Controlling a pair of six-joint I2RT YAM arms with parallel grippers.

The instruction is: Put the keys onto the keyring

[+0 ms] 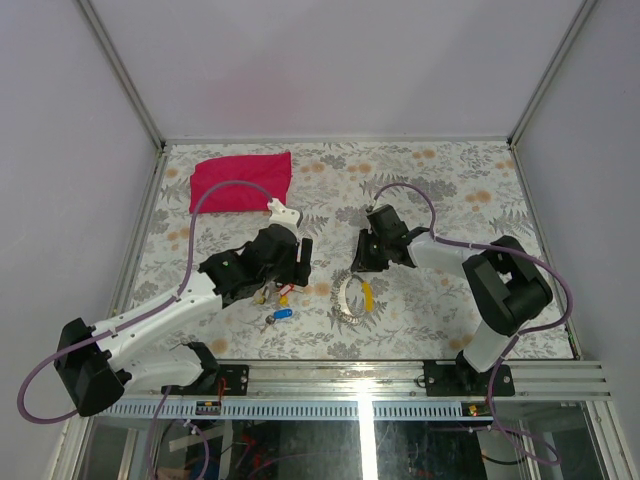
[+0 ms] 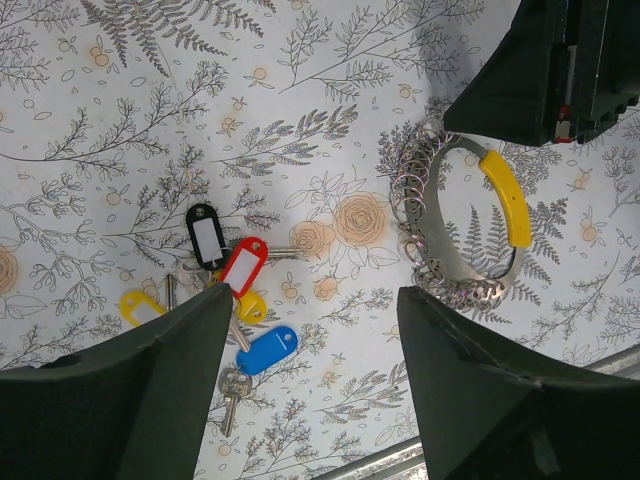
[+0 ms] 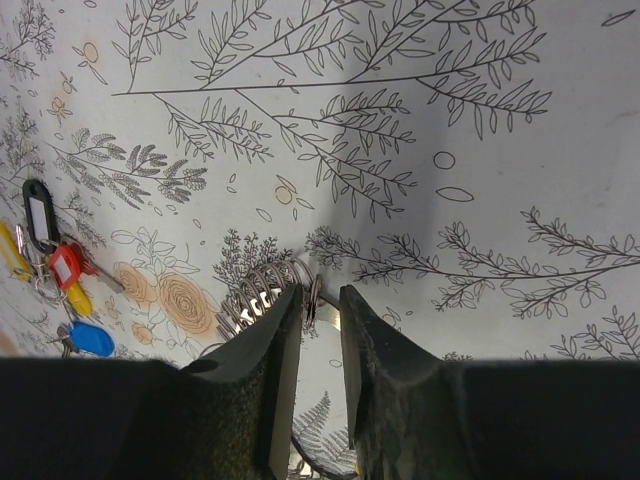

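The keys (image 2: pixel 243 263) lie in a loose bunch on the floral table, with black, red, yellow and blue tags; in the top view the keys (image 1: pixel 276 305) are just below my left gripper (image 1: pixel 288 272). In its wrist view my left gripper (image 2: pixel 315 385) is open and empty, hovering between the keys and the keyring (image 2: pixel 445 265). The keyring is a curved metal band with a yellow section and several small rings. My right gripper (image 3: pixel 320 300) has its jaws narrowly apart astride the band, with small rings (image 3: pixel 313 292) against the left finger. In the top view the right gripper (image 1: pixel 362 264) is at the top of the keyring (image 1: pixel 352 298).
A red cloth (image 1: pixel 240 180) lies at the back left of the table. The metal rail (image 1: pixel 360 375) along the near edge is just below the keys and keyring. Grey walls enclose the table on three sides.
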